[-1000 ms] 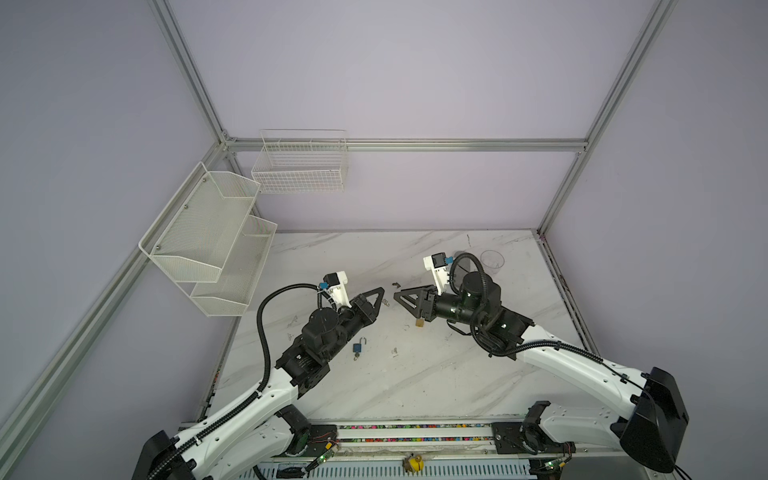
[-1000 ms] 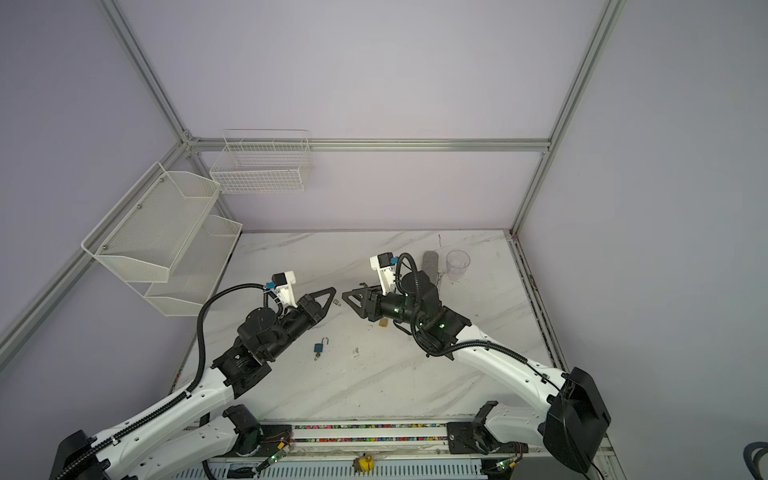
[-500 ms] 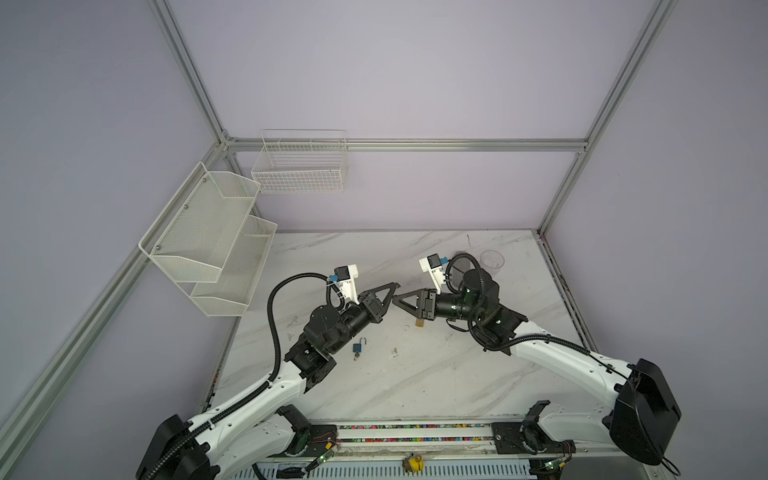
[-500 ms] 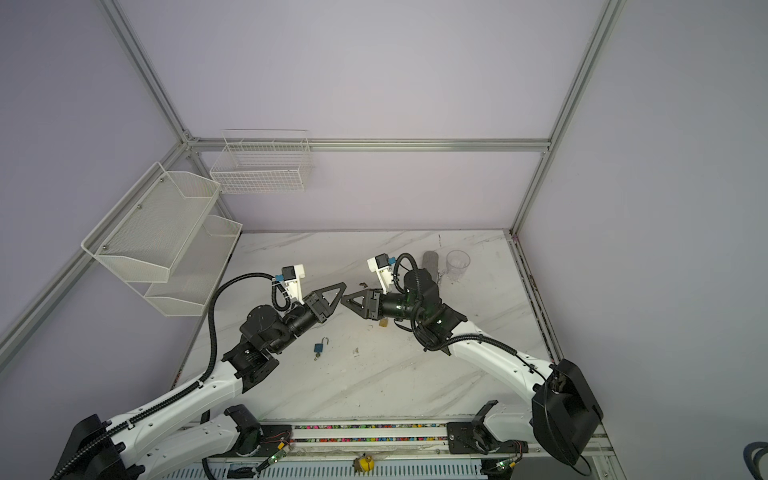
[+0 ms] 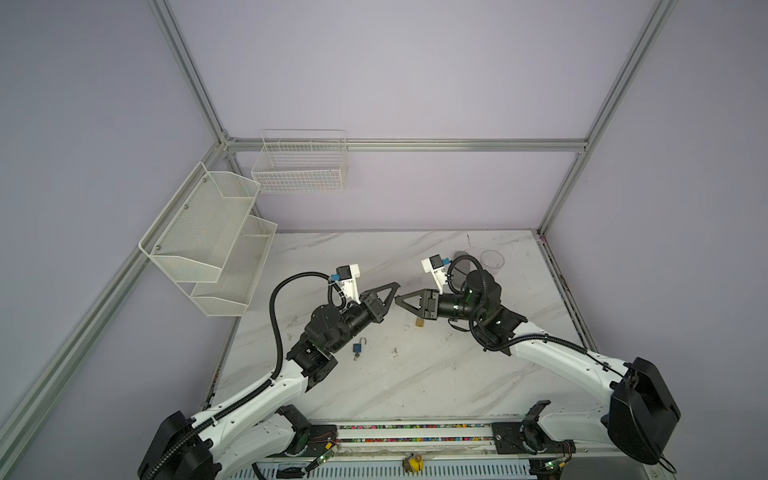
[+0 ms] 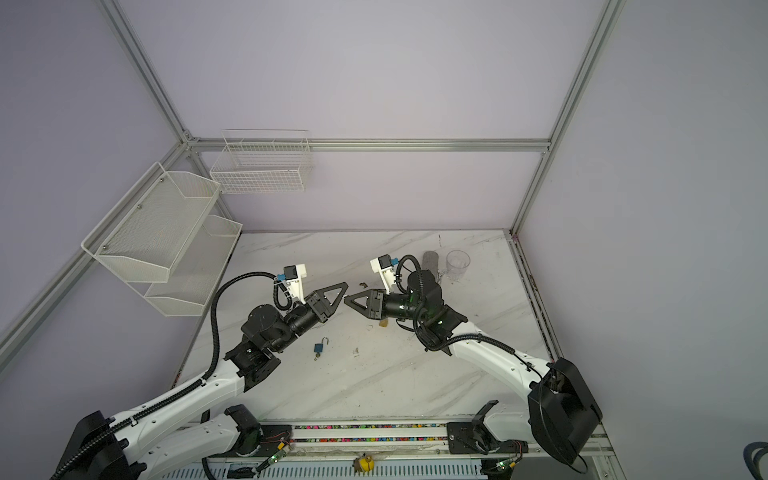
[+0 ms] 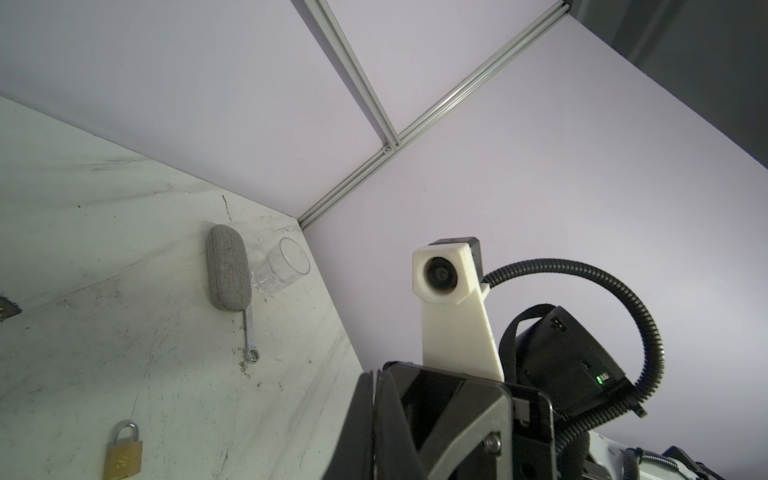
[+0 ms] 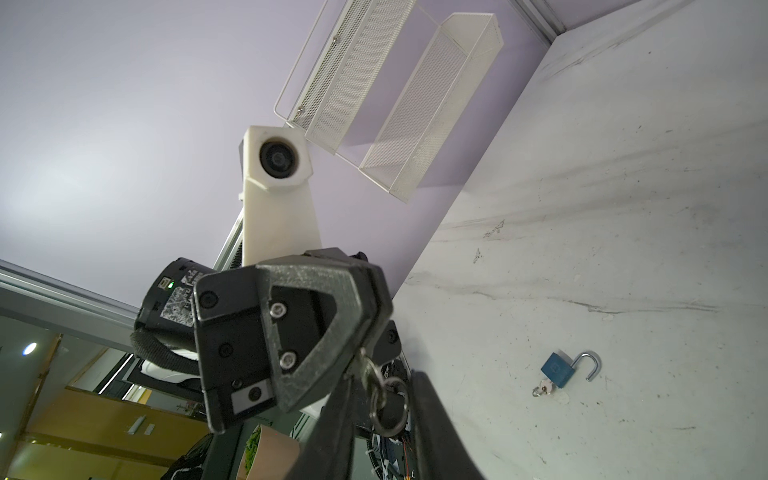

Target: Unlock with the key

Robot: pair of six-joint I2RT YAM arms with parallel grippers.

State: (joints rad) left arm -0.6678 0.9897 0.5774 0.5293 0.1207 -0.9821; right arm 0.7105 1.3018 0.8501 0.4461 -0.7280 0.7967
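- Marble table [image 5: 415, 382]: blue padlock [image 8: 559, 370] lies shackle-open, small key [image 8: 540, 390] in it; I judge that one done.
- Brass padlock [image 7: 124, 451] lies shut, untouched; that's left.
- Left gripper [image 8: 361, 353] pinches the ringed key [image 8: 366, 372] mid-air.
- My right gripper [image 8: 382, 380] is narrow around its ring; I can't tell contact. Looks like a handover.

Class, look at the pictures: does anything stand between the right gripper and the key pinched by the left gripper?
Nothing visible does. The key hangs from the tip of the shut left gripper, and the fingers of the right gripper sit on either side of it.
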